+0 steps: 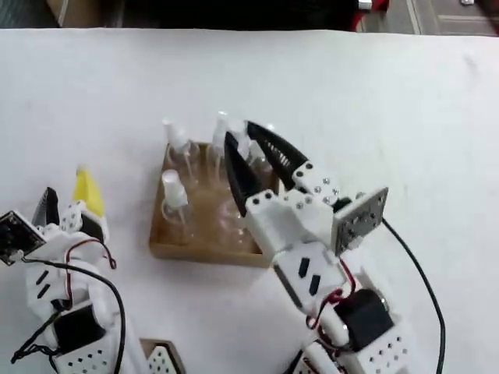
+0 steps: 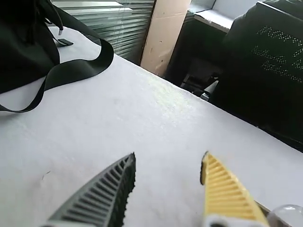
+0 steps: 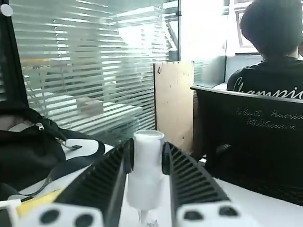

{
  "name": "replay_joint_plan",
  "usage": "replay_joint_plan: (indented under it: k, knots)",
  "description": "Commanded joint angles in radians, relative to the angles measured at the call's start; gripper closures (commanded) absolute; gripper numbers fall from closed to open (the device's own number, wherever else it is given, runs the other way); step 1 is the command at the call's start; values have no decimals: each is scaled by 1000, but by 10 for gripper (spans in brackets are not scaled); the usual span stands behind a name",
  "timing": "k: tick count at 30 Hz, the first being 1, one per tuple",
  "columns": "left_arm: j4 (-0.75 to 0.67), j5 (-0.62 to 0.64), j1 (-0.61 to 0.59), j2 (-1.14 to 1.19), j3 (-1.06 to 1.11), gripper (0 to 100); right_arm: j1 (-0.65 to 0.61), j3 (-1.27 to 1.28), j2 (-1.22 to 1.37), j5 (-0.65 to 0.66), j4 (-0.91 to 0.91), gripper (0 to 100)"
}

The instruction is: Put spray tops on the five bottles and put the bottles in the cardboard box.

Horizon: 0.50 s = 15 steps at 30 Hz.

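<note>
White tabletop [image 1: 390, 93] runs under both arms, with a dark bag [image 3: 23, 142] and window blinds [image 3: 85, 61] behind. We see the cardboard box [image 1: 195, 251] mid-table, with several capped bottles [image 1: 173, 199] standing inside it. Our right gripper [image 1: 238, 131] hangs over the box's far side, closed narrow on a white spray top [image 3: 147, 161]. We cannot tell whether the bottle beneath rests on the box floor. Our left gripper [image 2: 169, 158] sits well apart over bare table, spread wide and holding nothing. We judge this to be the boxing step, near the end. The next move calls for lowering straight, releasing, then lifting clear without knocking the neighbours.
</note>
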Motion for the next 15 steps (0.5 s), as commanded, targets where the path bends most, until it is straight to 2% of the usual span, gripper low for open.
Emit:
replay_joint_plan:
  k: [1,5,11,15]
  knots:
    - [-31,-12,10,1,-12,786,-27,-3,-38,-3,54,983]
    - [-31,-12,10,1,-12,786,-13,15,-30,-2,47,983]
    - [-31,-12,10,1,-9,786,-8,143,-25,-2,-111,983]
    - [-31,-14,10,1,-5,786,-8,166,-33,-2,-137,983]
